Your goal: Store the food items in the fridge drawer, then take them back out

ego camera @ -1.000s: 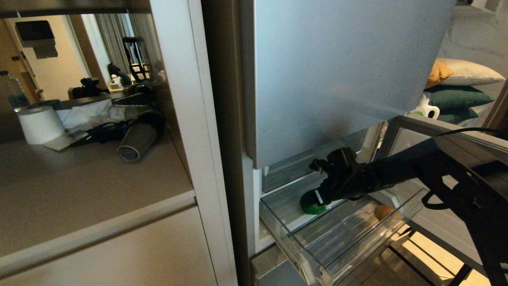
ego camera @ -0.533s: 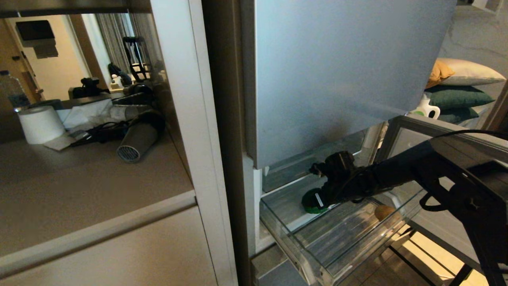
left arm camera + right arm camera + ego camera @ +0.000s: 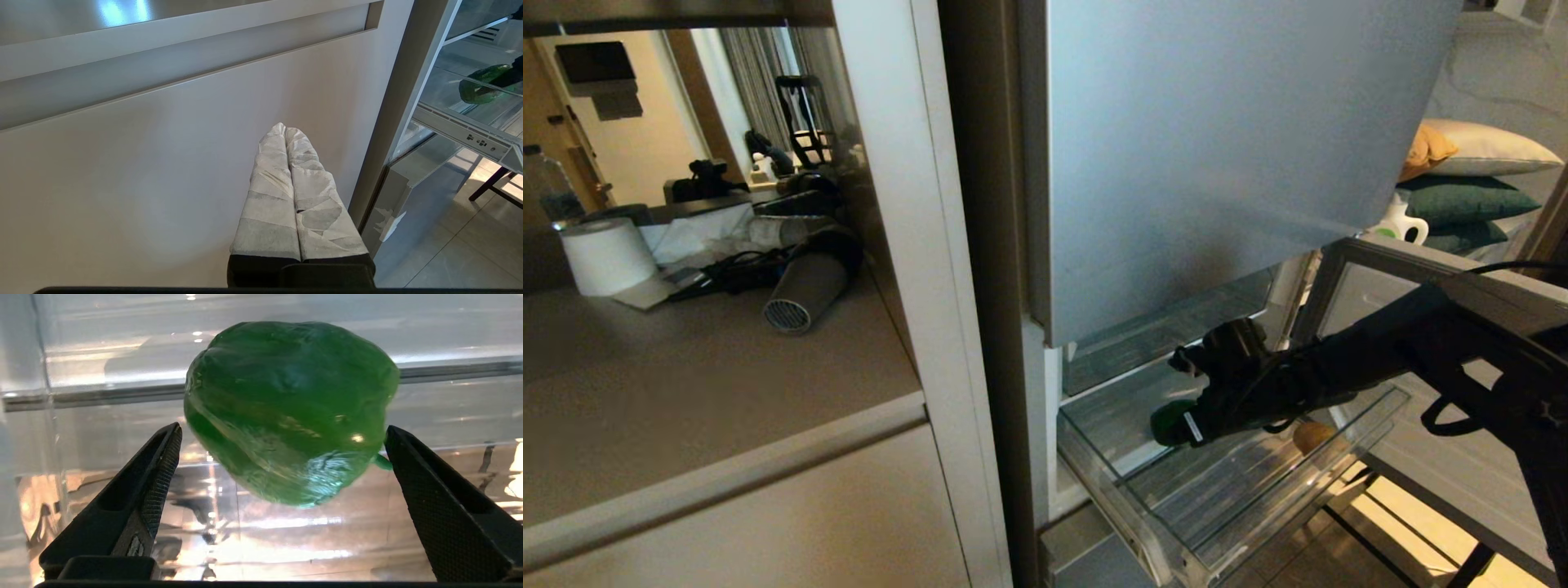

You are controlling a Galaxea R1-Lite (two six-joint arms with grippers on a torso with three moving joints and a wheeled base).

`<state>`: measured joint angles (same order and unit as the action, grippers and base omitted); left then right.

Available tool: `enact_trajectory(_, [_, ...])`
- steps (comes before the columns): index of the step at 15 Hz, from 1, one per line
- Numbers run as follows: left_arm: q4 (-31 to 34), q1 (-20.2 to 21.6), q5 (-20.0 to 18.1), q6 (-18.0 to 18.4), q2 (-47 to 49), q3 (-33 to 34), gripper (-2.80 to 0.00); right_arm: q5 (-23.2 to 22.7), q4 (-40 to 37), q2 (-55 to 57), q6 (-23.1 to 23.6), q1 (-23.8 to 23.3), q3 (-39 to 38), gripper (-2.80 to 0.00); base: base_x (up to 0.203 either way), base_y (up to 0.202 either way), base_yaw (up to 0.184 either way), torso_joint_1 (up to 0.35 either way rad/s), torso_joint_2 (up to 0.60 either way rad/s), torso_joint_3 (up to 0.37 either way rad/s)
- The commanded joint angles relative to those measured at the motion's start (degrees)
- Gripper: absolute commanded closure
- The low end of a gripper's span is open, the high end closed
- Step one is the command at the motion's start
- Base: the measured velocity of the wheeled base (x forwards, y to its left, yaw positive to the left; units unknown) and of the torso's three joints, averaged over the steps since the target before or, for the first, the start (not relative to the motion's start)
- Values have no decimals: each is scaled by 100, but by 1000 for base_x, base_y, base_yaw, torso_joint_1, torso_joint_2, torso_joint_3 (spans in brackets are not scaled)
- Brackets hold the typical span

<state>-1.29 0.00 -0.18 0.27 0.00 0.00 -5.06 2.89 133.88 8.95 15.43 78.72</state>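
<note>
Fridge: I see a silver-grey fridge (image 3: 1217, 147) filling the head view from twelve to two o'clock, its large upper door closed.

Drawer: the wide, shallow clear plastic fridge drawer (image 3: 1176, 523) with a ribbed bottom is pulled out, at five o'clock in the head view.

Pepper: the glossy, lumpy green bell pepper (image 3: 286, 412) lies on the drawer floor near the drawer's back left corner; in the head view only its left edge (image 3: 1168, 420) shows past my gripper.

Potato: a rounded tan-yellow potato-like lump (image 3: 1311, 437) sits in the drawer well apart from the pepper, at three o'clock of it, partly hidden by my arm.

Right gripper: my black right gripper (image 3: 282, 465) reaches into the drawer from four o'clock. Its two ridged fingers (image 3: 159, 473) are spread wide, one on each side of the pepper. The pepper sits between the tips; I cannot tell whether either finger touches it, and they are not clamped on it.

Left gripper: my left gripper (image 3: 286, 130), its fingers wrapped in white tape, is pressed fully together and holds nothing. It points at a plain beige cabinet door (image 3: 143, 163) beside the fridge.

Counter: at nine o'clock in the head view, a brown counter (image 3: 686, 376) carries a white paper roll (image 3: 605, 257) and a grey hair dryer (image 3: 809, 286).
</note>
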Motion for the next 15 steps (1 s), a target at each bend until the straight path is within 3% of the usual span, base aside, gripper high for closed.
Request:
enact_trajectory(1, [-3,0,1,0,9,62,0,-4,4,-130,2,4,-49,-280,0,0,0,0,0,0])
enact_trajectory(15, [-3,0,1,0,9,62,0,23,27,51,-25,-93,142,-280,0,0,0,0,0,0])
